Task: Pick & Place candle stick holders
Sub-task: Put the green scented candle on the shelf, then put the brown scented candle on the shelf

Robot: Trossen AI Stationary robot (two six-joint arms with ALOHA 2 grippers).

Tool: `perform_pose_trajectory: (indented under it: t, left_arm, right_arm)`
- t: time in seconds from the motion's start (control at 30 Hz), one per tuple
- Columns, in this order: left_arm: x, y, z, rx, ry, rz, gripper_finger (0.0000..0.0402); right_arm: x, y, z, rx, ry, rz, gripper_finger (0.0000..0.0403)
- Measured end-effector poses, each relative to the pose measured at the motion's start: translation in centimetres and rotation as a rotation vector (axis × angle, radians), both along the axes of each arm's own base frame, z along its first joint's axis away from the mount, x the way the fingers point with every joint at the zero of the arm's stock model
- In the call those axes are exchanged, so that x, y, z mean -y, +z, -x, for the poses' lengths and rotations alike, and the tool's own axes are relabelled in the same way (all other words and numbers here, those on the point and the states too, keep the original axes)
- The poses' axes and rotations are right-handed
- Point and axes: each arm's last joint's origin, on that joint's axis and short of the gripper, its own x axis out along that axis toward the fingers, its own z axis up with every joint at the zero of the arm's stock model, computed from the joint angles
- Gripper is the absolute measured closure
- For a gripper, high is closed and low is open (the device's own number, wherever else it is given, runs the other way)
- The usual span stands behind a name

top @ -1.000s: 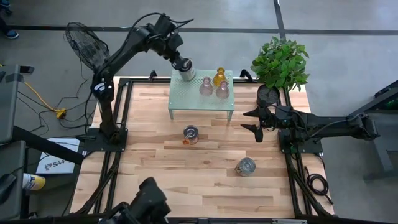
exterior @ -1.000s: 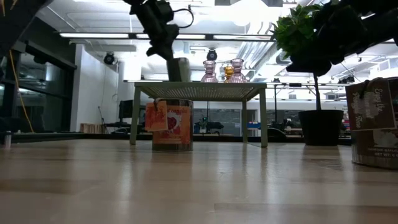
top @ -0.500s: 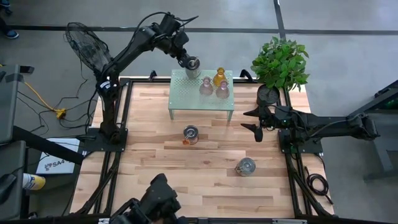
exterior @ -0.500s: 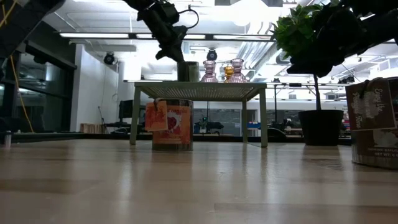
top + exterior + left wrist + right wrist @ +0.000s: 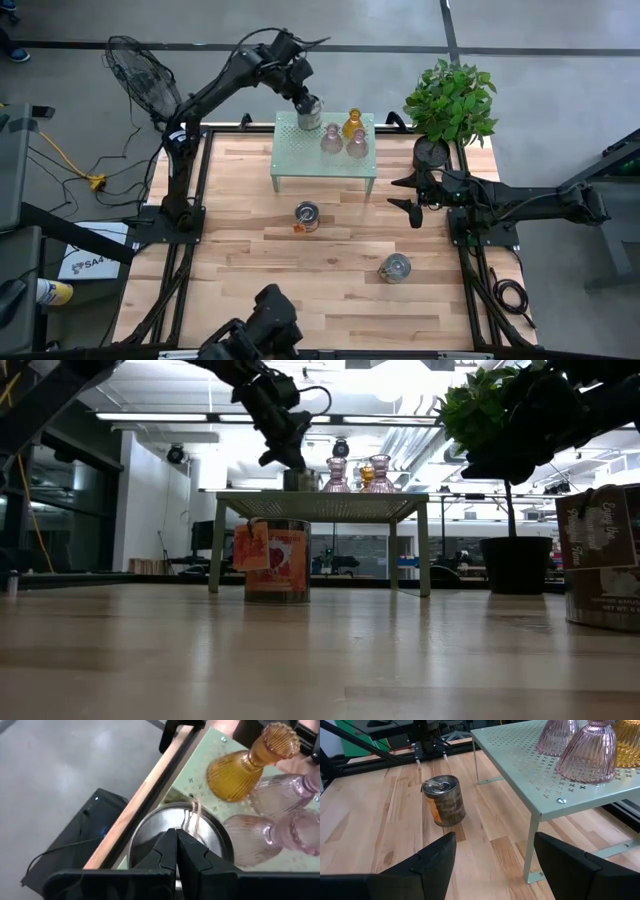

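- left gripper (image 5: 309,104) is over the back-left corner of the mint-green stand (image 5: 300,160), jaws clamped on the rim of a silver holder (image 5: 180,832)
- left wrist view: the finger pair reads fully together, tips on the near rim of that silver holder, wick showing just beyond the tips
- low view: that holder sits at stand-top level; cannot tell if its base touches the stand
- amber glass holder (image 5: 352,123) is just past the left jaws on the stand, with the two pink glass holders (image 5: 331,138) (image 5: 357,144) right beside it, all upright and clustered
- right gripper (image 5: 412,195) hangs over the tabletop (image 5: 240,290) off the right end of the stand, jaws apart, nothing between them
- second silver holder (image 5: 443,800) stands upright on the tabletop ahead of the right jaws, in front of the stand, orange label on its side
- third silver holder (image 5: 395,267) is on the tabletop nearer the front edge, well apart from both jaws
- potted plant (image 5: 450,100) is at the back-right corner, just behind the right arm
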Motion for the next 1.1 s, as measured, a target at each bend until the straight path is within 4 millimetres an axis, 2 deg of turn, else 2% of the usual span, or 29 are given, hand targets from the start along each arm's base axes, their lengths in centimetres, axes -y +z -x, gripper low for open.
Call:
perform_pose_trajectory:
  t: [0.33,0.63,0.87,1.1]
  left_arm:
    - [0.3,-0.3,-0.4,-0.026,0.001,-0.01,0.0401]
    - [0.8,0.4,-0.2,-0.037,0.023,-0.05,0.0401]
    - [2.1,3.0,1.5,-0.014,0.042,-0.101,0.0401]
    - [5.2,5.0,4.5,-0.107,0.04,-0.049,0.0401]
  right_arm:
    - [0.0,0.0,0.0,-0.002,0.001,0.001,0.0139]
    - [0.0,-0.2,0.1,-0.018,0.001,-0.002,0.0139]
    - [0.0,-0.2,0.1,-0.019,0.001,-0.002,0.0139]
    - [0.0,-0.2,0.1,-0.023,0.003,0.0,0.0139]
